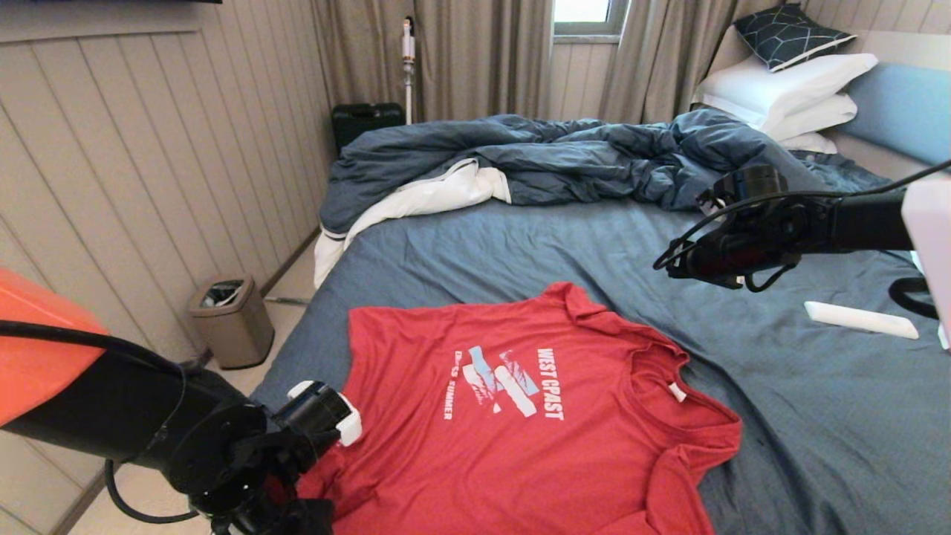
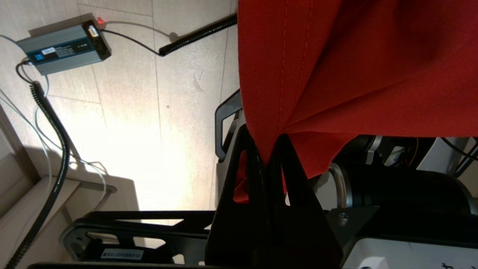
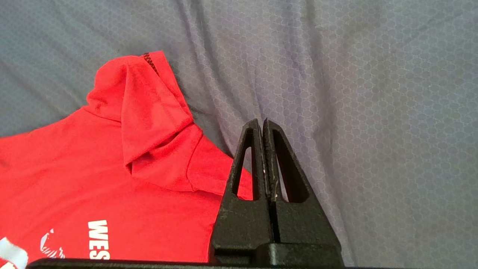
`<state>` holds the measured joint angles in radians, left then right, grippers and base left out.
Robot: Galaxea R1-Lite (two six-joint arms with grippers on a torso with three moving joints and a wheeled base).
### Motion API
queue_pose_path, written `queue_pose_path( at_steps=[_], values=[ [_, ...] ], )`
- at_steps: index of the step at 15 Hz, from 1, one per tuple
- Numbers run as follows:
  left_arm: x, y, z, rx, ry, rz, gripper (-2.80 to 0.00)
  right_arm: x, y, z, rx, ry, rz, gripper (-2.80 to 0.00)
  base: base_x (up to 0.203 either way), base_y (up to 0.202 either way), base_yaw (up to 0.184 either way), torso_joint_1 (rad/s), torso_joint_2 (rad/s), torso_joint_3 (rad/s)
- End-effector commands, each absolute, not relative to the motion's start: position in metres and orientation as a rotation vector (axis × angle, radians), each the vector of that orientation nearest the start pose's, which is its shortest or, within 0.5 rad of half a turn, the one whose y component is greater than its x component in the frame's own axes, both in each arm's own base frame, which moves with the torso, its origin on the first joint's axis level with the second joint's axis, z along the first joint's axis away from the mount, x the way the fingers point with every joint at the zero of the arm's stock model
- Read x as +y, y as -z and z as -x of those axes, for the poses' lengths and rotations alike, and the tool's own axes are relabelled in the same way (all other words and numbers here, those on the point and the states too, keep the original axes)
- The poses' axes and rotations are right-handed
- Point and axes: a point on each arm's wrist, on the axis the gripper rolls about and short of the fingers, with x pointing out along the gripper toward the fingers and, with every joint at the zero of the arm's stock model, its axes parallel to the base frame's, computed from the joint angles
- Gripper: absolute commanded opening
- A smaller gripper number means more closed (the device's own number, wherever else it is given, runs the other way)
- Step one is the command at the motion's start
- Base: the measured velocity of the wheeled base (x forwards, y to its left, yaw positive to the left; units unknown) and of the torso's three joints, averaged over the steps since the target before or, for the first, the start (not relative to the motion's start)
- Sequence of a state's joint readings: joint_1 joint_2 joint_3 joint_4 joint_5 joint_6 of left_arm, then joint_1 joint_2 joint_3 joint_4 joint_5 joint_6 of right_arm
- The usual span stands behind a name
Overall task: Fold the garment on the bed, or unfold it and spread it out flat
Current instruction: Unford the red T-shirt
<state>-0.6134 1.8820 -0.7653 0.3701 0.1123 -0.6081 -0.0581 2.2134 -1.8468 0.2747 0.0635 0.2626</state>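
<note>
So my left end effector (image 2: 269,149) was down off the near-left corner of the bed (image 1: 780,416), its black wedge-shaped fingers (image 2: 298,190) pinched tight on the hem of the T-shirt (image 1: 520,416). From the wrist camera the red knit hung in soft folds out of the pinch, with a double line of stitching running along the edge. Below it was pale wood-look floor (image 2: 149,112), a grey metal box-shaped charger (image 2: 63,48) and a coiled black cable (image 2: 198,35).

The shirt itself lay chest-up on the near part of the slate-blue sheet, mostly spread flat, white and light-blue "WEST COAST" print showing, small white tag at the collar. The far sleeve was folded back on itself into a crumpled flap, and the near right sleeve was rumpled too.

My right end effector (image 3: 263,129) hung above the sheet, just past that folded sleeve, fingers pressed together on nothing. The sheet under it had a fine honeycomb weave and a few long creases.

Farther up the bed sat a bunched dark blue duvet (image 1: 550,156) with its white lining flipped out, plus stacked white pillows (image 1: 787,96). A flat white bar-shaped thing (image 1: 862,319) lay on the sheet at the right.
</note>
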Motion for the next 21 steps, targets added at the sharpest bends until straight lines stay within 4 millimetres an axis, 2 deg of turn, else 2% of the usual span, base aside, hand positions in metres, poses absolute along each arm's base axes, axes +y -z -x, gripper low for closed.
queue_pose_path(
  at_steps=[1,6,7,10,15,16,21],
  values=[
    [-0.135,-0.057,-0.196,1.449,-0.043,-0.039,-2.8,-0.025,-0.186,-0.451,0.641,0.079,-0.294,-2.8,0.0,0.0,0.0,0.0,0.0,0.0],
    [-0.142,-0.063,-0.205,1.321,0.005,0.017,-2.8,-0.025,-0.185,-0.451,0.643,0.077,-0.292,-2.8,0.0,0.0,0.0,0.0,0.0,0.0],
    [-0.142,-0.063,-0.206,1.32,0.007,0.019,0.0,-0.025,-0.186,-0.452,0.641,0.077,-0.292,-2.8,0.0,0.0,0.0,0.0,0.0,0.0],
    [-0.147,-0.069,-0.211,1.29,0.03,0.04,0.0,-0.025,-0.187,-0.452,0.639,0.077,-0.293,-2.8,0.0,0.0,0.0,0.0,0.0,0.0],
    [-0.156,-0.105,-0.226,1.132,0.098,0.136,0.0,-0.025,-0.188,-0.45,0.638,0.075,-0.294,-2.8,0.0,0.0,0.0,0.0,0.0,0.0],
    [-0.157,-0.113,-0.231,1.101,0.103,0.157,-2.8,-0.023,-0.188,-0.449,0.642,0.072,-0.29,-2.8,0.0,0.0,0.0,0.0,0.0,0.0],
    [-0.171,-0.155,-0.258,0.94,0.151,0.26,-2.8,-0.018,-0.182,-0.451,0.66,0.063,-0.285,-2.8,0.0,0.0,0.0,0.0,0.0,0.0]
  ],
)
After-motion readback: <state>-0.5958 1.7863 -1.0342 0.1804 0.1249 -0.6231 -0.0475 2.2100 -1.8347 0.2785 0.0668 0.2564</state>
